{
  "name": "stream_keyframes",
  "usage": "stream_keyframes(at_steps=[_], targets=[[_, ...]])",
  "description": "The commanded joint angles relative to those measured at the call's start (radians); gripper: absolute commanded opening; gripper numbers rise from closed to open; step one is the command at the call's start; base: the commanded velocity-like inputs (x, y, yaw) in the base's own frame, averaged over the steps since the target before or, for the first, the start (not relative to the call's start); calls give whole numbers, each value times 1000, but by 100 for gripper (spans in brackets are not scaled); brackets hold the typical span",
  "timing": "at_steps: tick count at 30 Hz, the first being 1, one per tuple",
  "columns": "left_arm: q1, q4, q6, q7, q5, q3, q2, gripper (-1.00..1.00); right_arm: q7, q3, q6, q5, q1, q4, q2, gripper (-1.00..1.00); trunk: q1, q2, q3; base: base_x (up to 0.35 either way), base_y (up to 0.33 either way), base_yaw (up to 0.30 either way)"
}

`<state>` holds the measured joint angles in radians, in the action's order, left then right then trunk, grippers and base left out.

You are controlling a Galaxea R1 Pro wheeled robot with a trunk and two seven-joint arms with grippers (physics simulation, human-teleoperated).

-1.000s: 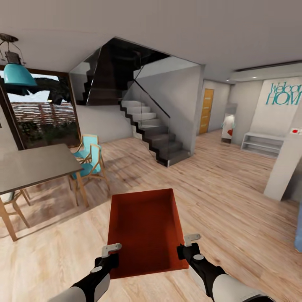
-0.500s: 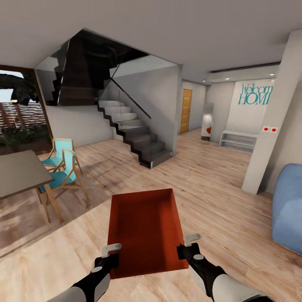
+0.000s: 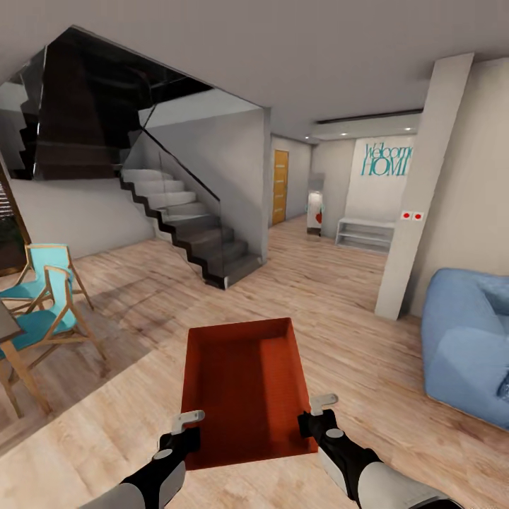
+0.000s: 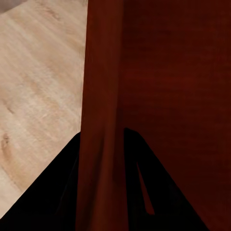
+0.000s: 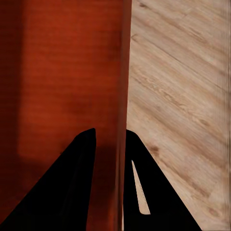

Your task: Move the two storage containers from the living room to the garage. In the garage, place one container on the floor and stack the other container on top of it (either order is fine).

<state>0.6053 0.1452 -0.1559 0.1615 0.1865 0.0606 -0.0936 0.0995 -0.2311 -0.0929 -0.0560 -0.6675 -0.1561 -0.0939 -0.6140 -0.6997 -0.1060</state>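
I carry one red-orange open-top storage container point(image 3: 244, 385) low in front of me over the light wood-plank floor. My left gripper point(image 3: 185, 424) is shut on its left side wall point(image 4: 101, 120), near the corner closest to me. My right gripper point(image 3: 317, 413) is shut on its right side wall point(image 5: 120, 96) in the same way. Both wrist views look along dark fingers straddling a thin red wall. The container is empty and held level.
A dark staircase point(image 3: 198, 240) with a glass balustrade rises ahead on the left. Turquoise chairs point(image 3: 42, 304) stand at the left, a blue sofa point(image 3: 466, 346) at the right beside a white pillar point(image 3: 417, 191). A hallway with an orange door point(image 3: 281, 186) and a low white shelf point(image 3: 364, 233) lies ahead.
The whole view has swung to the right: table and window have mostly slid off the left edge, the lamp fully, and the blue sofa has come in. Container and grippers keep the same hold.
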Motion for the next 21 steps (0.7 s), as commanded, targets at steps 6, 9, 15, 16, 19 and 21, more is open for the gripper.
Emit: stream_keyframes(at_steps=[6,9,15,16,19,21], targets=[[1,-3,-5,33,13,-65,0,-100,-1,36,-79,-68,-1,-14,-4,-100,-1,-1,-2,322,0,-286],[1,-3,-5,33,13,-65,0,-100,-1,36,-79,-68,-1,-14,-4,-100,-1,-1,-2,321,0,-286],[1,-3,-5,33,13,-65,0,-100,-1,36,-79,-68,-1,-14,-5,-100,-1,-1,-2,322,0,-286],[1,-3,-5,33,13,-65,0,-100,-1,36,-79,-68,-1,-14,-5,-100,-1,-1,-2,322,0,-286],[1,-3,-5,33,13,-65,0,-100,-1,36,-79,-68,-1,-14,-5,-100,-1,-1,-2,322,0,-286],[1,-3,-5,33,13,-65,0,-100,-1,36,-79,-68,-1,-14,-5,-100,-1,-1,-2,322,0,-286]])
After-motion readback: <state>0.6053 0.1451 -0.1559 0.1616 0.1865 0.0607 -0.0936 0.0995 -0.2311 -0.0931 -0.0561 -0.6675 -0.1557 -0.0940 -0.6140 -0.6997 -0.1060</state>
